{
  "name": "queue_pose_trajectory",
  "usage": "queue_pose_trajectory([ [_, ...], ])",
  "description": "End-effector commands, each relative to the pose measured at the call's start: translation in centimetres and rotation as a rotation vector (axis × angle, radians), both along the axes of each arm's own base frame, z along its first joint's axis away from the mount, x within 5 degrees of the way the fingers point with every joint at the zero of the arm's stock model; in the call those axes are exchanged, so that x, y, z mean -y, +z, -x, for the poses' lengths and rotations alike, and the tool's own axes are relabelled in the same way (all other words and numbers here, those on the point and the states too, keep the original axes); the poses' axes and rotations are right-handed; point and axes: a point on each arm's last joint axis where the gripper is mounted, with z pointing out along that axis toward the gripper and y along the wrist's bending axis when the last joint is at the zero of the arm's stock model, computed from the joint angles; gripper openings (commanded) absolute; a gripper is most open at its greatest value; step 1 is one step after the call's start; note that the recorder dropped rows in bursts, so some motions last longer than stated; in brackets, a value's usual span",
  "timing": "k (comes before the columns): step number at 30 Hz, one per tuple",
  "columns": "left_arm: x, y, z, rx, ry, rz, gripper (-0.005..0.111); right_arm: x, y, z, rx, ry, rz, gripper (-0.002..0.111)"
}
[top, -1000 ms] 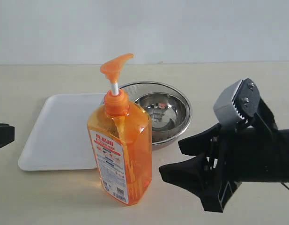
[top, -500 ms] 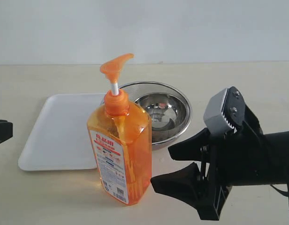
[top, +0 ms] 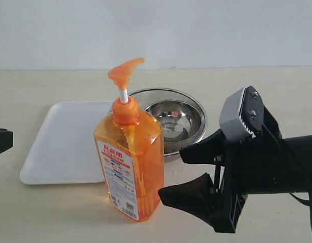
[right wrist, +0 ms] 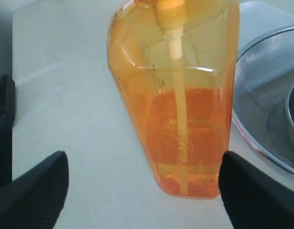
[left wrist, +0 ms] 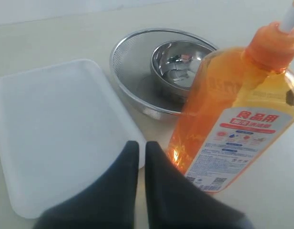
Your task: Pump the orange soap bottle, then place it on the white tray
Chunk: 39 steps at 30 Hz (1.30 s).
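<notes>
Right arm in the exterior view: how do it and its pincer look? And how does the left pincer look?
The right arm is matte black, with a light grey ribbed block on top that bears dark screws, and a thin black cable beside it. The right pincer has two thick, black, tapered fingers. The left pincer also has dark, smooth, tapered fingers.

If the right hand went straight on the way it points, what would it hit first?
Most likely the orange soap bottle: it stands just ahead of the right hand, nearer to one of its open fingers.
</notes>
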Motion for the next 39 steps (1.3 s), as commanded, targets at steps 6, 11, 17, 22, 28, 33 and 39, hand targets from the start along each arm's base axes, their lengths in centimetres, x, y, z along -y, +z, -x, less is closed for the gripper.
queue_pose_trajectory([
  [6,0.0,-0.2,0.1,0.002,0.001,-0.006,0.005,-0.3,0.4,-0.6,0.055,0.017,0.006,0.077],
  [11,0.0,-0.2,0.1,0.002,0.001,-0.006,0.005,-1.0,-0.1,-1.9,0.030,0.027,0.008,0.077],
  [17,-0.2,0.2,-0.2,0.046,0.031,-0.004,0.005,-1.7,-0.9,-2.9,-0.001,0.051,0.002,0.077],
  [22,-0.2,-0.3,-1.4,0.033,0.064,-0.016,0.005,-2.0,-0.8,-3.3,-0.001,0.067,-0.017,0.077],
  [28,-0.1,-2.0,-4.1,-0.008,0.141,-0.054,0.005,-2.0,-0.7,-3.3,-0.001,0.070,-0.020,0.077],
  [33,0.4,-2.5,-6.9,-0.052,0.160,-0.087,0.005,-2.1,-0.6,-3.1,-0.005,0.089,-0.043,0.077],
  [39,1.7,-1.9,-9.9,-0.075,0.124,-0.115,0.005,-3.9,-0.7,-2.5,0.032,0.110,0.035,0.077],
])
